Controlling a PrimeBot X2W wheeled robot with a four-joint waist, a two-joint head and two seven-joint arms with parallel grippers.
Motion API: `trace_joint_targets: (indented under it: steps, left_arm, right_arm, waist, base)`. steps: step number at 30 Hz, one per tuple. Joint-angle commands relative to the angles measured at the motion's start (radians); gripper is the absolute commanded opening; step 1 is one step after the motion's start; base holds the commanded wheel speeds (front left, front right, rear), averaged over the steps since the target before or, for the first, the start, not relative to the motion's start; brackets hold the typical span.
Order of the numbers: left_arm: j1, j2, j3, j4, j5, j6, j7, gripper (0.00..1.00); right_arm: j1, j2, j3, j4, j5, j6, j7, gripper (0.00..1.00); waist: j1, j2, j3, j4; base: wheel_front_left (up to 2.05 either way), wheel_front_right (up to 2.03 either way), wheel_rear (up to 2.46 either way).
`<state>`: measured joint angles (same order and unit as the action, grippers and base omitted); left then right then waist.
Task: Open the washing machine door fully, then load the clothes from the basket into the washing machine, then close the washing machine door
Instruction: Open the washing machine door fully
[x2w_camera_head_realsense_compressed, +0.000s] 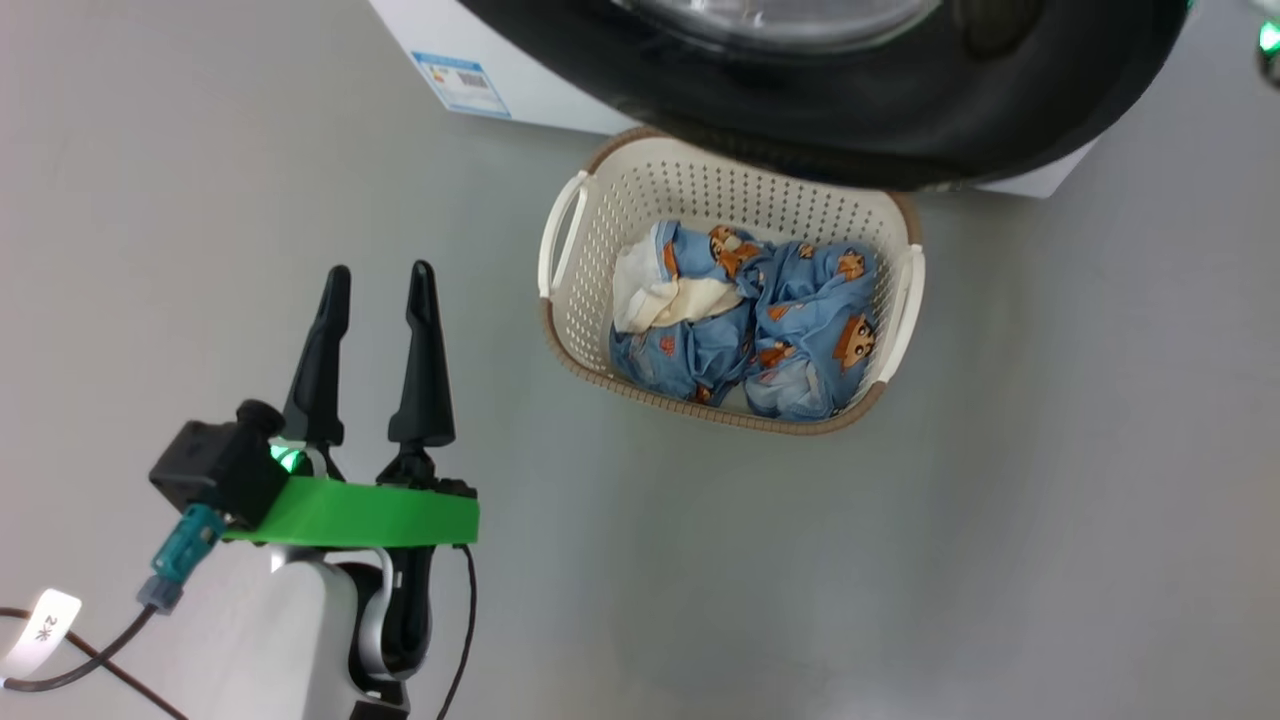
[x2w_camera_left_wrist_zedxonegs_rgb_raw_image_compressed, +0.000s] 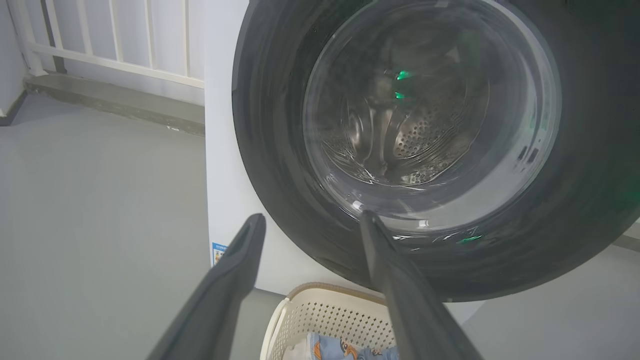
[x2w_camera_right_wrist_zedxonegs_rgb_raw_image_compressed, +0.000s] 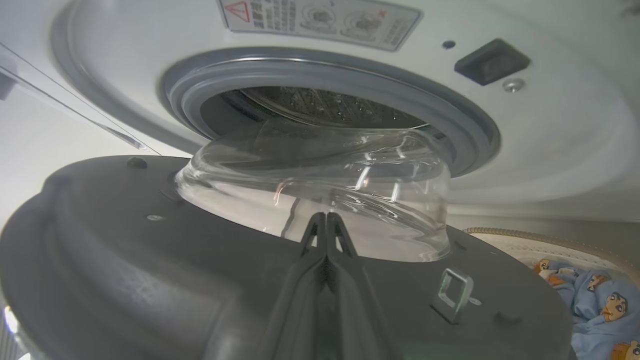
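**Washer door ajar above a loaded basket**

The right gripper (x2w_camera_right_wrist_zedxonegs_rgb_raw_image_compressed: 326, 216), its fingers clenched together and empty, lies along the inner face of the washing machine door (x2w_camera_right_wrist_zedxonegs_rgb_raw_image_compressed: 125, 260). Its tips sit at the foot of the bulging glass bowl (x2w_camera_right_wrist_zedxonegs_rgb_raw_image_compressed: 320, 185). Just past the tips, the bowl stands partly out of the grey rubber ring (x2w_camera_right_wrist_zedxonegs_rgb_raw_image_compressed: 350, 85), with the steel drum (x2w_camera_right_wrist_zedxonegs_rgb_raw_image_compressed: 320, 102) behind. A metal latch hook (x2w_camera_right_wrist_zedxonegs_rgb_raw_image_compressed: 452, 292) juts from the door to that claw's right.

The left gripper (x2w_camera_head_realsense_compressed: 380, 268) hangs released, fingers spread, over the grey floor (x2w_camera_head_realsense_compressed: 1050, 500). Ahead and to its right sits the basket (x2w_camera_head_realsense_compressed: 720, 190), holding the clothes (x2w_camera_head_realsense_compressed: 790, 320), blue cartoon-print garments beside a cream-white cloth (x2w_camera_head_realsense_compressed: 655, 295). The basket's far rim lies under the black door. The white washing machine (x2w_camera_head_realsense_compressed: 520, 80), with its blue energy sticker (x2w_camera_head_realsense_compressed: 462, 83), stands beyond.
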<state>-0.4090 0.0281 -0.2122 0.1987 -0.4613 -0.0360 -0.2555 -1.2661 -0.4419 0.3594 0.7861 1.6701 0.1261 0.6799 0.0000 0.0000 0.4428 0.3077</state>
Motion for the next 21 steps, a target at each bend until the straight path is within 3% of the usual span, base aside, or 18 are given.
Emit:
trace_joint_targets:
  steps: [1,21]
  left_arm:
    - [0.014,0.022,0.038,-0.014,0.009,-0.003,-0.006,1.0]
    - [0.088,0.022,0.089,0.034,0.044,-0.031,-0.006,1.0]
  right_arm:
    - [0.031,0.027,0.012,-0.036,-0.005,0.005,0.016,0.0]
    - [0.277,0.071,0.015,-0.129,0.02,0.005,0.064,0.0]
  waist:
    - [0.0,0.0,-0.032,-0.017]
    - [0.0,0.0,-0.19,-0.016]
  base:
    - [0.0,0.0,0.0]
    - [0.0,0.0,0.0]
